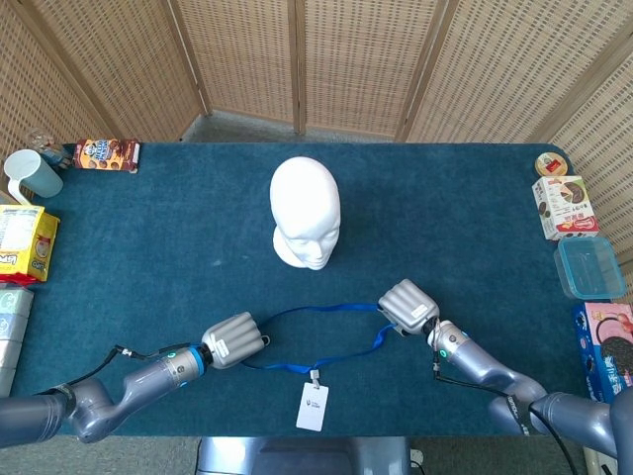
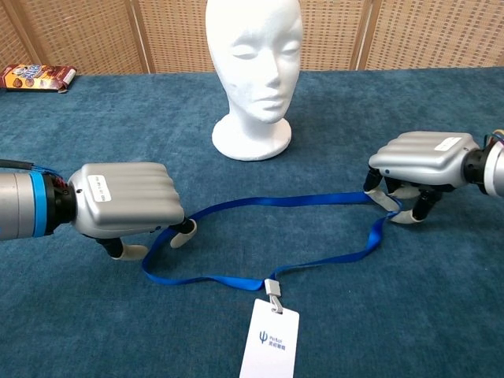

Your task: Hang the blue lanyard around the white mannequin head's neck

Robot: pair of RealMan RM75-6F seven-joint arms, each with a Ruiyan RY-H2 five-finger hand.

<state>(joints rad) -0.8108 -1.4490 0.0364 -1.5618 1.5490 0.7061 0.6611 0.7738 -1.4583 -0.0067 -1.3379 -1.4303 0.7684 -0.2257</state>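
One lanyard (image 2: 260, 236), one mannequin head (image 2: 253, 63).

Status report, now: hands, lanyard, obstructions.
Left hand over the lanyard's left loop end, grip unclear. Right hand on its right end, hold unconfirmed. Lanyard flat on table, mannequin head bare. Path clear.

A woven wicker screen (image 1: 346, 59) with wooden posts stands behind the table's (image 1: 445, 218) blue-carpeted far edge.
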